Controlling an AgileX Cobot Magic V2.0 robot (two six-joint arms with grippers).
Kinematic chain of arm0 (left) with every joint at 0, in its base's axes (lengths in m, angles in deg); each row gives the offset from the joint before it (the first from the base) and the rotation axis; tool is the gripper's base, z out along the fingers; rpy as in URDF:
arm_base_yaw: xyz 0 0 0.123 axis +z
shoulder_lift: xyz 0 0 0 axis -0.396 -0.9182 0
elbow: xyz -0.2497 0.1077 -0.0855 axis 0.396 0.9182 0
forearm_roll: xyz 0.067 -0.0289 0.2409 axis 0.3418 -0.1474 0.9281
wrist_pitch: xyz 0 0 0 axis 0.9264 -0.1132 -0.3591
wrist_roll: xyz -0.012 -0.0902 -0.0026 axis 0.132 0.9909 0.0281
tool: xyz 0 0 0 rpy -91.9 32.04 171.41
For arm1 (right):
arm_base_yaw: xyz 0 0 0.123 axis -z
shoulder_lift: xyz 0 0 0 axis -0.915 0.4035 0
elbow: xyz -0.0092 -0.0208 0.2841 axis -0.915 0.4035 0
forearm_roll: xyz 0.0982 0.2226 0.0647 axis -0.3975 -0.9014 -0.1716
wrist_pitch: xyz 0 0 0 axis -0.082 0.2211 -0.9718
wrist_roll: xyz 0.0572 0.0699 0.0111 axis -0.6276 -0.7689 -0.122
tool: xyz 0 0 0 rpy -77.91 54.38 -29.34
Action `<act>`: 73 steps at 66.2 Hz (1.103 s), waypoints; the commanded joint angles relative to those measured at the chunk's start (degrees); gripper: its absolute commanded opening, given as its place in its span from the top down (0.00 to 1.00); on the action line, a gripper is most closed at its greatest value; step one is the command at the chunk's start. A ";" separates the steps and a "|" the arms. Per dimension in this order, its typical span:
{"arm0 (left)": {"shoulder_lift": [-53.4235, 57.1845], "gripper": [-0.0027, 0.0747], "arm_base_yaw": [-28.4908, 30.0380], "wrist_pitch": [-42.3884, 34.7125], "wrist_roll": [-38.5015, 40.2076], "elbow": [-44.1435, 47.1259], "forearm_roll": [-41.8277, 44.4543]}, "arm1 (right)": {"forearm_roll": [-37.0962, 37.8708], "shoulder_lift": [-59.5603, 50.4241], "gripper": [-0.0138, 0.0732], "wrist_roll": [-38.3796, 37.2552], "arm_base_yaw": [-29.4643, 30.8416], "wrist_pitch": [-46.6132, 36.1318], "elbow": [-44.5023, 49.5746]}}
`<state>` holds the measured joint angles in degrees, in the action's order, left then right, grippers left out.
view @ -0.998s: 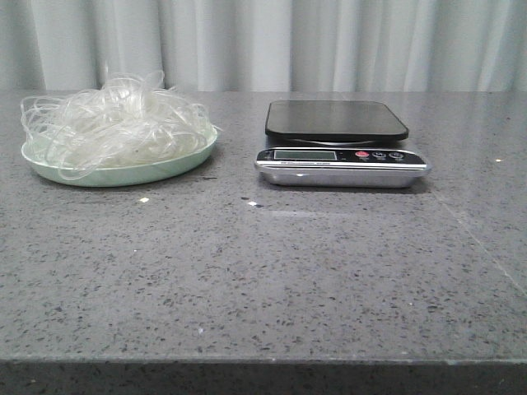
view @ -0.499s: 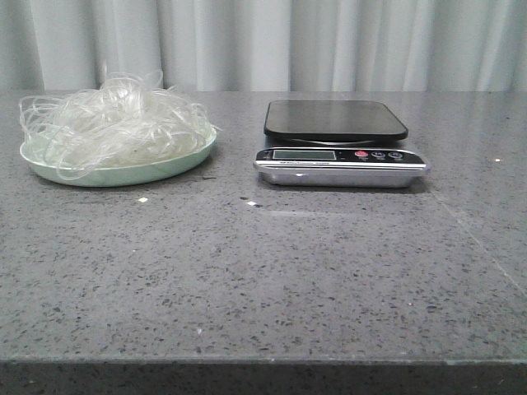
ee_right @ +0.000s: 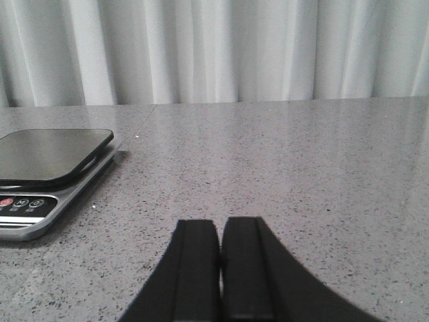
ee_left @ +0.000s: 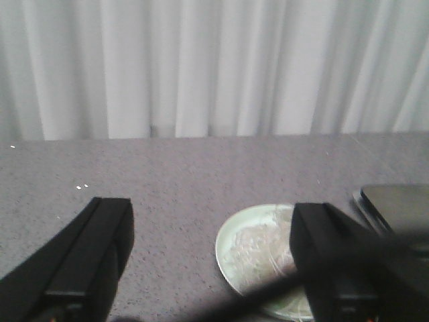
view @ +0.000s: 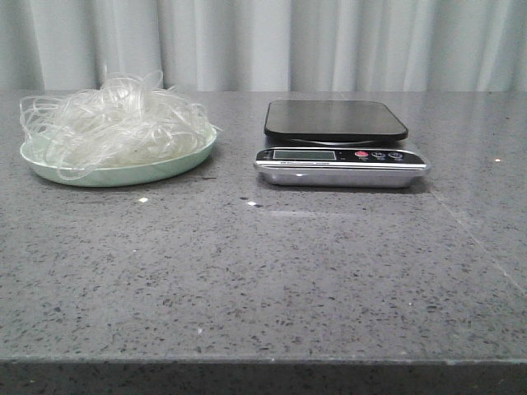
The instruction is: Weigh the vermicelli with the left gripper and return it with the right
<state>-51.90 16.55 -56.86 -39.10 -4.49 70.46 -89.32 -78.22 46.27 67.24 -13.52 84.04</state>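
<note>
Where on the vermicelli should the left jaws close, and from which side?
Probably on the raised middle of the vermicelli, from straight above. The strands heap highest there above the plate, and the left gripper is already wide open.

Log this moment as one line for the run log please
stage: start | vermicelli: on plate | scale: bare | left gripper: jaws open, empty | right gripper: jaws shut, empty
</note>
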 commanded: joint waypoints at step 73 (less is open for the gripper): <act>-68.44 0.20 -12.43 21.93 -2.55 -39.87 -2.34 | 0.06 -0.98 0.64 -0.03 -0.14 -4.26 -0.39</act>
<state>-120.18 4.49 -35.45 -41.59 -42.09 68.67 -89.32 -78.22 46.27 67.24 -13.52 84.04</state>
